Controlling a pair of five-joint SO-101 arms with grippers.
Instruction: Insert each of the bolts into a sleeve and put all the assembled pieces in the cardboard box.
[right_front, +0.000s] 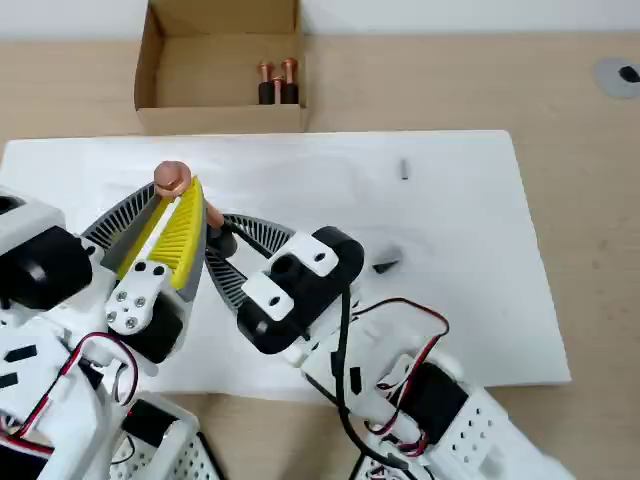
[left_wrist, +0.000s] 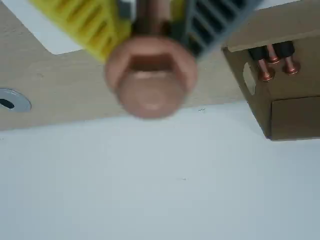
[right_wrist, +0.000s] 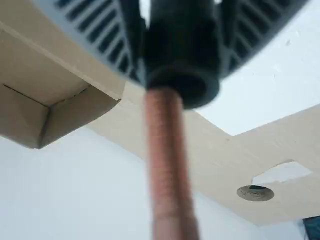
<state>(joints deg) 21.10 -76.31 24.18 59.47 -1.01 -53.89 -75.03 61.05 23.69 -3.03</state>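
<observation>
From above, the left gripper (right_front: 178, 193) clamps the copper bolt (right_front: 172, 180) by its head and the right gripper (right_front: 222, 240) pinches the black sleeve (right_front: 221, 244). Both are held in line over the white mat (right_front: 450, 250) for mating.

In the left wrist view, assembled pieces (left_wrist: 275, 62) stand in the cardboard box (left_wrist: 295, 115).

In the right wrist view, the bolt's shank is at the sleeve's mouth, not in the bore.

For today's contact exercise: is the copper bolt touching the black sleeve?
Touching. The right wrist view shows the threaded shaft of the copper bolt at the mouth of the black sleeve, not inside it.
</observation>
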